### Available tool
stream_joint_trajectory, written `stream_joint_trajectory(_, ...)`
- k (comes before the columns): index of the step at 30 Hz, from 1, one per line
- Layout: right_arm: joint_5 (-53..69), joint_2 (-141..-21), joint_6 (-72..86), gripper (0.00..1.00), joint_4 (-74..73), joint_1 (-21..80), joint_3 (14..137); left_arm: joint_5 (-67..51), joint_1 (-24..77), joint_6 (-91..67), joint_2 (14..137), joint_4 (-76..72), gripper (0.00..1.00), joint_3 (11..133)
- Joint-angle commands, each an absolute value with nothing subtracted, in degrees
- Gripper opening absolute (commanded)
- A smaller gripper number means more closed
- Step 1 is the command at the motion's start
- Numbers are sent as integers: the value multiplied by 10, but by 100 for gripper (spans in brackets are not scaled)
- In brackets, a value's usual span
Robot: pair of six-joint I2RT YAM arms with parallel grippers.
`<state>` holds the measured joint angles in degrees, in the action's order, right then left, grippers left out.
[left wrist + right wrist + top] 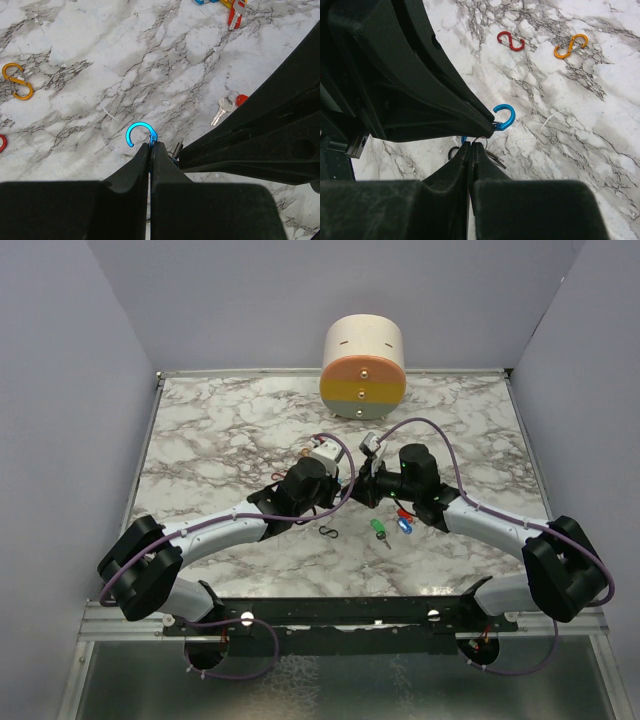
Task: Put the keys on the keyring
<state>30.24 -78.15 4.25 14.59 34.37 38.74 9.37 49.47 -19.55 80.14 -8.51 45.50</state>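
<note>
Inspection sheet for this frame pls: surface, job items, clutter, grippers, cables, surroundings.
Surface: marble-pattern table.
Job's things: green key, blue key, red key loose by the right arm; blue clip held.
Clutter: orange clip, red clip, black clip; banded cylinder at the back.
Grippers: left gripper shut on blue clip; right gripper shut beside it, grip unclear.
Cables: purple cables loop along both arms.
Surroundings: grey walls on three sides.

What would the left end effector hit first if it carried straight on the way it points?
Probably the bare marble table, just beyond the blue clip the left end effector pinches; depth is unclear.
</note>
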Motion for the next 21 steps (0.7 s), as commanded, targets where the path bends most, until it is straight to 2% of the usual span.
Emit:
stream_joint_trajectory(1, 328, -789, 45, 1, 164, 340, 401, 83, 494, -191, 797, -105, 0, 457)
stream_joint_trajectory(21, 351, -787, 31, 1, 144, 340, 395, 94, 494, -200, 806, -113, 0, 461)
